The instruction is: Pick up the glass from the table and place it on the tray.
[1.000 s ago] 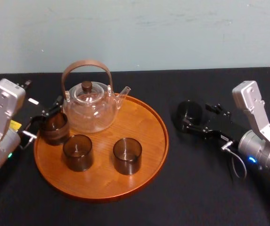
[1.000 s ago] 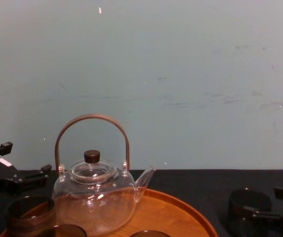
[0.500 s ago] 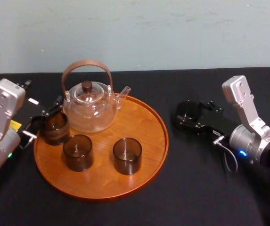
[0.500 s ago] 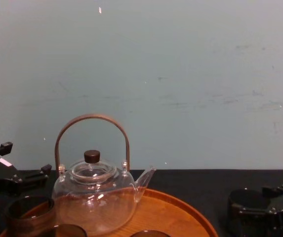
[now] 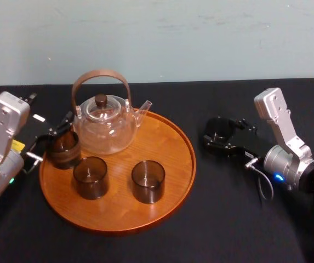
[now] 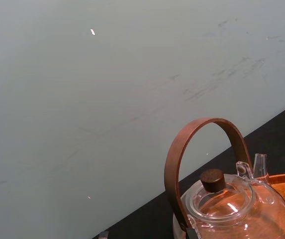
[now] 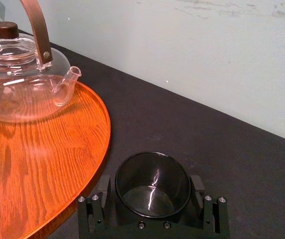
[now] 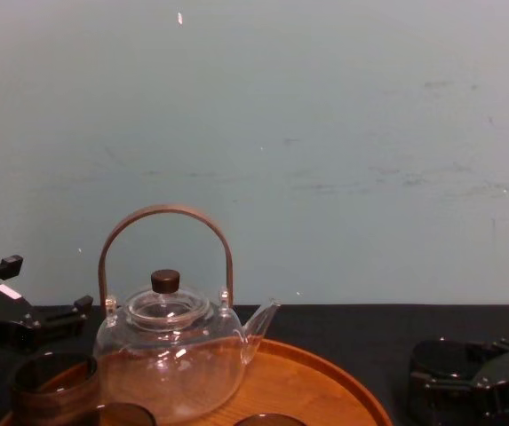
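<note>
Glass [image 5: 220, 130] stands upright on the black surface [image 5: 228, 219], at 3 o'clock from the tray [image 5: 170, 139] and just off its rim

- Right claw [image 7: 150, 185] is low on the surface, reaching in from 3 o'clock. It is spread, with the glass between its pads [image 7: 105, 189]. The pads sit just beside the wall on either side, and I see no squeeze yet
- Left claw [image 5: 51, 136] is parked at the tray's 9 o'clock edge, and it is open
- On the tray there is a teapot [image 5: 104, 129] at 11 o'clock and three tumblers [image 5: 90, 177] from 9 round to the middle. The sector from 1 to 4 o'clock is bare wood

Handling, my read:
- The glass is short, dark and thin-walled, and it looks empty, so I judge it light
- It is rigid but brittle, and smooth enough to slip under a weak pinch
- I would hold it across the widest part of the body, below the lip, with the pads square to the wall
- Close only until it stops sliding, because a hard clamp risks a crack

Next, as I judge it: close, lift clear of the raised rim, carry toward 9 o'clock and set it down on the bare sector. I must keep it away from the teapot spout and the nearest tumbler, as glass knocking glass is the main hazard
</note>
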